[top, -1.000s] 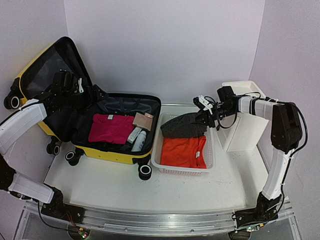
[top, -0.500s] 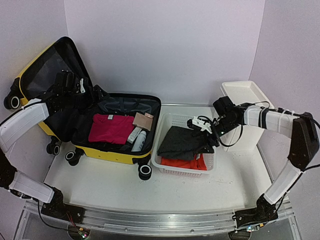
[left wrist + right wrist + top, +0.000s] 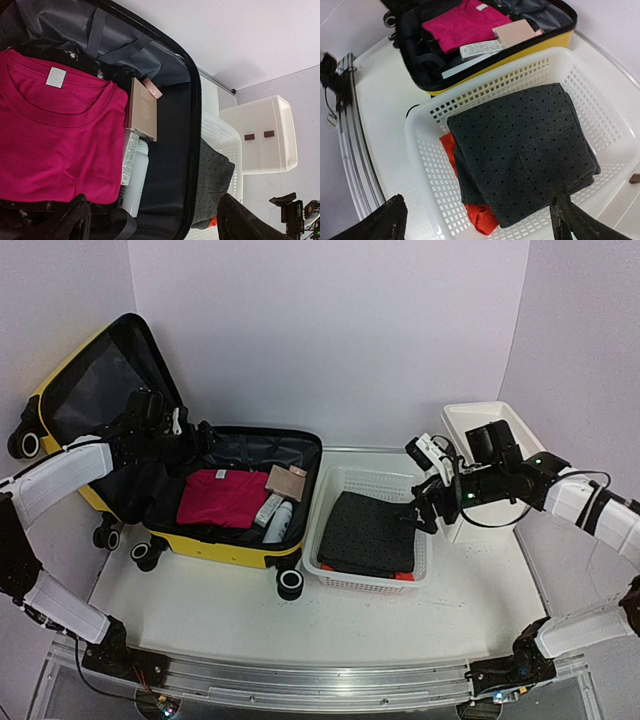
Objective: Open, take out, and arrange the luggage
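The suitcase [image 3: 220, 548] lies open on the left half of the table [image 3: 300, 625]. Its yellow base rests flat and its lid [image 3: 90, 390] stands tilted up and back at the far left, dark lining facing inward. A folded pink shirt [image 3: 222, 497] fills the left part of the base. To the right of the shirt are a flat tan box [image 3: 287, 482], and nearer the front a white bottle [image 3: 280, 521] beside a printed white tube [image 3: 130, 155].

The left gripper [image 3: 190, 430] hovers over the back of the base, near where the lid joins it. Its fingers [image 3: 70, 222] are spread wide with nothing between them.

Just beside the suitcase on its right stands a white perforated basket [image 3: 370, 480]. A folded dark dotted cloth [image 3: 372, 533] lies in it on top of an orange cloth [image 3: 480, 220], which shows only at the near edge.

The right gripper [image 3: 425, 505] hangs over the right side of the basket, above the dark cloth and apart from it. Its fingers [image 3: 567, 220] stand far apart, empty.

A white plastic cabinet [image 3: 495, 420] stands behind the right arm at the far right of the table, near the basket.
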Robot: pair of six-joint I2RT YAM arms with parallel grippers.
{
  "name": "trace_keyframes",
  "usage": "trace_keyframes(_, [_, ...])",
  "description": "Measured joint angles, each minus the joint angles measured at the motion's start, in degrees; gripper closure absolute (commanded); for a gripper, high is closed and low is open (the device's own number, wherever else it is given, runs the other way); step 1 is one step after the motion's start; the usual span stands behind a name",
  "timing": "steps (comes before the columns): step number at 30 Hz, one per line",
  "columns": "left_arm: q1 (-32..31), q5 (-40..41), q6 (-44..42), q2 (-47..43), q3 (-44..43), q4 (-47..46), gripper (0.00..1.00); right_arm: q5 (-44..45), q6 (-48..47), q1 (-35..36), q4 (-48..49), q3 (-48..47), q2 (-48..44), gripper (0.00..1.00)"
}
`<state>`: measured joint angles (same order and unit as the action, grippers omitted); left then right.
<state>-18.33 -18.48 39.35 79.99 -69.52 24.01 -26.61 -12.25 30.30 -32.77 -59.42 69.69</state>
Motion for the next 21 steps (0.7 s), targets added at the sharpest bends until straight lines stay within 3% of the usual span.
trace_keyframes(4, [0.0, -0.96, -3.26, 2.95, -0.98, 1.88, 0.18, 6.95, 12.48, 2.12, 4.72, -0.96, 6.69, 0.02])
trace_keyframes(9, [-0.11, -0.79, -8.63, 8.22, -3.72, 8.22, 0.22, 10.56, 20.31, 3.58, 5.05, -8.37, 17.53, 0.02])
trace_keyframes(14, [-2.38, 3.82, -12.94, 12.39, -6.82, 15.02, 0.21, 10.49, 23.87, 3.87, 4.74, -15.85, 23.12, 0.02])
trace_keyframes(21, [-4.83, 7.72, -16.61, 15.87, -11.26, 20.83, 0.2, 9.94, 25.18, 3.87, 3.21, -16.87, 23.76, 0.02])
